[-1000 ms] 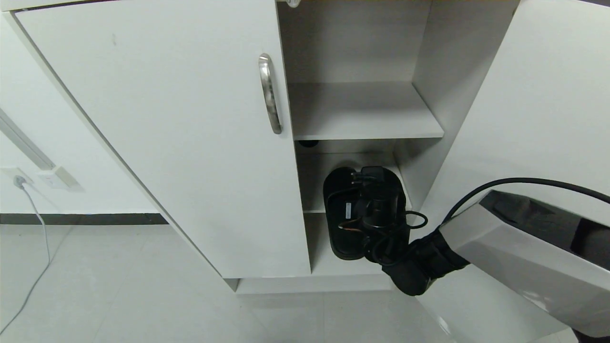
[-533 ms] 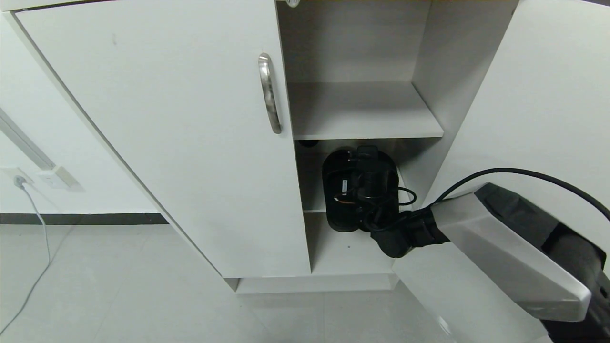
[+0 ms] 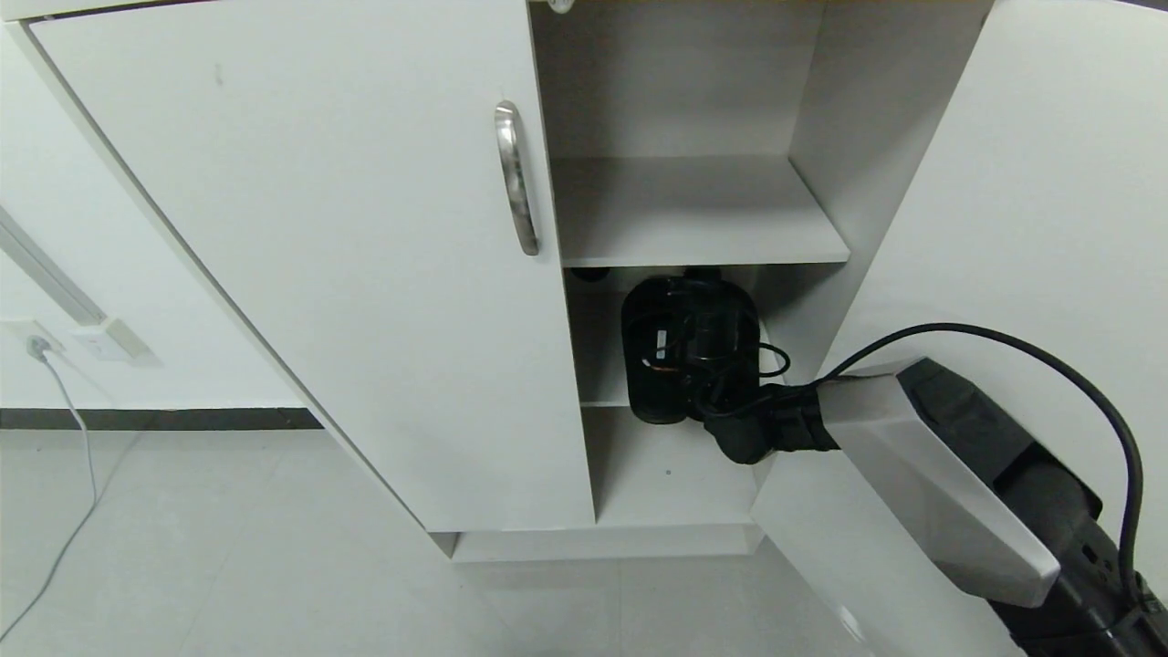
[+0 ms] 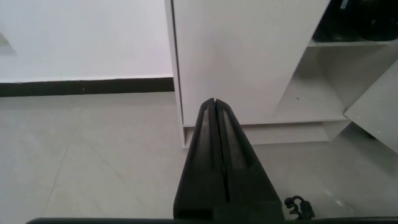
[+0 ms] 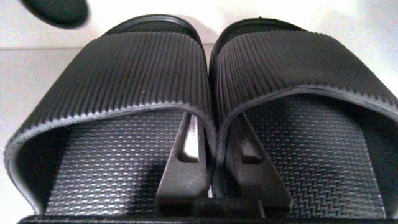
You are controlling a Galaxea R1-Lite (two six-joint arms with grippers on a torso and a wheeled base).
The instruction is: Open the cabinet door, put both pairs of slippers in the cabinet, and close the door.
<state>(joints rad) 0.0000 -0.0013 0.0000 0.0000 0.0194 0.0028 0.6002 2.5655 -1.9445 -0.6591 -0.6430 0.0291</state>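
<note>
A pair of black ribbed slippers (image 3: 680, 351) hangs side by side in the cabinet's right half, just under the upper shelf (image 3: 693, 219). My right gripper (image 5: 214, 140) is shut on the slippers' two inner walls, pinching them together under the straps (image 5: 143, 74). In the head view its black wrist (image 3: 757, 424) reaches in from the right. The slippers' heels overhang the lower shelf's front edge (image 3: 602, 401). My left gripper (image 4: 214, 109) is shut and holds nothing, low over the floor in front of the cabinet (image 4: 249, 56).
The left door (image 3: 319, 255) with its metal handle (image 3: 516, 178) is closed. The right door (image 3: 1031, 228) stands wide open beside my right arm. A dark textured oval (image 5: 56, 9) lies deeper in the cabinet. The bottom board (image 3: 666, 484) is bare.
My right arm has carried the slippers up and deeper into the cabinet, from over the bottom board to the level of the lower shelf.
</note>
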